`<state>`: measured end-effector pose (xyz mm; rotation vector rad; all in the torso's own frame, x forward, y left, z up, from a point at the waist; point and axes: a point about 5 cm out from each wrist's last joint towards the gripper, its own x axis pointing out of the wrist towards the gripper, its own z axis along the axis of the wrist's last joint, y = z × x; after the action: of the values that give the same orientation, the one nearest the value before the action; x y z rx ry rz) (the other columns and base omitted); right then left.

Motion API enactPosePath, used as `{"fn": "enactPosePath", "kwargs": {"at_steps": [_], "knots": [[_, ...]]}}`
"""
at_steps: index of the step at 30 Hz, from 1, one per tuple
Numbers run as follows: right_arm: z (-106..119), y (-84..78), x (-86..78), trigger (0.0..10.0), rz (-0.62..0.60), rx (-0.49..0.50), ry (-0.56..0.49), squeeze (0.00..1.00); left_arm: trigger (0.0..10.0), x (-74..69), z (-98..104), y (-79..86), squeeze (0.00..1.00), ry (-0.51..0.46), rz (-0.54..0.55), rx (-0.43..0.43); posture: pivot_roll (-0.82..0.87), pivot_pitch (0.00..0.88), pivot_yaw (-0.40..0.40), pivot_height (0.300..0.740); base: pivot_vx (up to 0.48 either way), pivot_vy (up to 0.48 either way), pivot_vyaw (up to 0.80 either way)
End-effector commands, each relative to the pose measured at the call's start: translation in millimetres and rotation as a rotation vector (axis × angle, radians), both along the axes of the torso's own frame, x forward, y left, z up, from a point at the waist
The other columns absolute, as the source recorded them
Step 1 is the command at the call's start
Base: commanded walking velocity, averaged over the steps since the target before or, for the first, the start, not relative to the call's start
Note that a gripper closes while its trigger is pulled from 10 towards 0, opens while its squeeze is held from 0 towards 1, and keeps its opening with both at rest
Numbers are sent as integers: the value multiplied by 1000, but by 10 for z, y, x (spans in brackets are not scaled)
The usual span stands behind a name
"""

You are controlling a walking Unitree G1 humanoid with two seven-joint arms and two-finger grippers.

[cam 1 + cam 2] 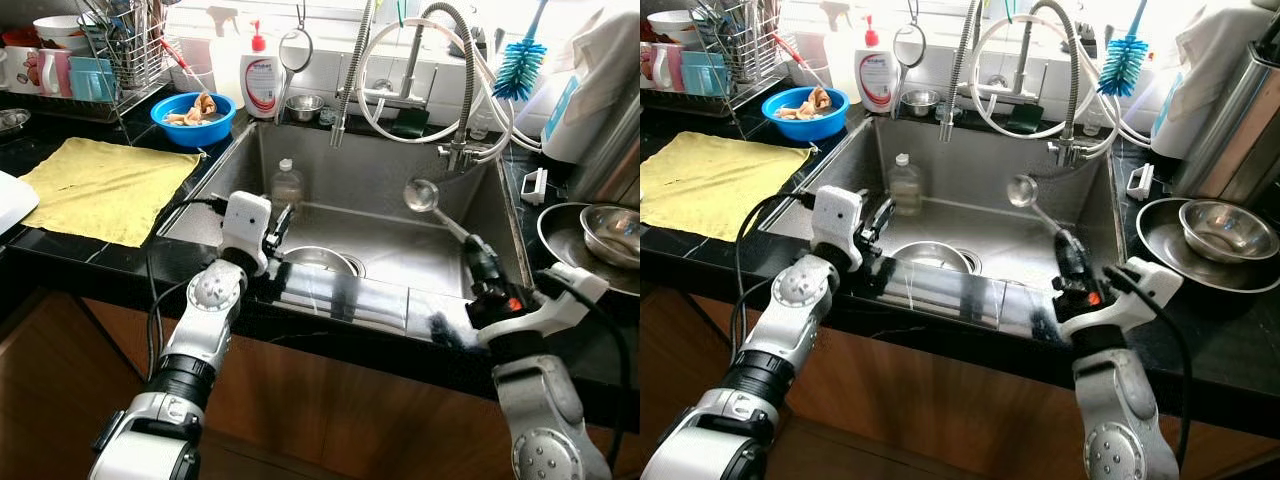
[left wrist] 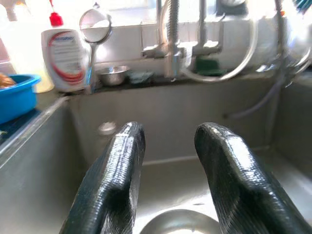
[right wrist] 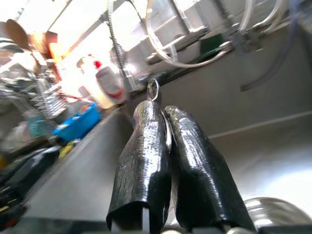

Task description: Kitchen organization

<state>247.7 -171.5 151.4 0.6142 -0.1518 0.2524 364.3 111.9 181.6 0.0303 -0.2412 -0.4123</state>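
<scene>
Well, sink [image 1: 400,170] w/ bottle [image 1: 287,185] + steel bowl [image 1: 318,260]; right tool [image 1: 480,262] pinching ladle [image 1: 432,203], left tool [image 1: 278,226] spread.

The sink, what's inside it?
Inside the sink: a clear bottle standing at the back, a steel bowl on the bottom, and a ladle held up by the right gripper. The front edge hides part of the bowl.

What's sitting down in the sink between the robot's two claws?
Between the open left gripper and the right gripper, which holds a ladle, a steel bowl lies on the sink floor. The eye views show this best.
</scene>
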Motion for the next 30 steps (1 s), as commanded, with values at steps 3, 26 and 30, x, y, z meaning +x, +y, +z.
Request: {"fn": "enactPosePath", "kwargs": {"at_steps": [3,26,30], "knots": [[77,25,-66,10000,63,52,-54,0,10000,-32,98,-112,0,40,-125,-117,64,0,-34,740,0,0,0],[65,22,-362,10000,250,163,-94,0,10000,-130,130,169,0,338,-523,-452,65,0,-36,740,0,0,0],[49,15,-415,10000,273,176,-79,0,10000,-168,80,182,0,381,-586,-472,65,0,-36,740,0,0,0]]}}
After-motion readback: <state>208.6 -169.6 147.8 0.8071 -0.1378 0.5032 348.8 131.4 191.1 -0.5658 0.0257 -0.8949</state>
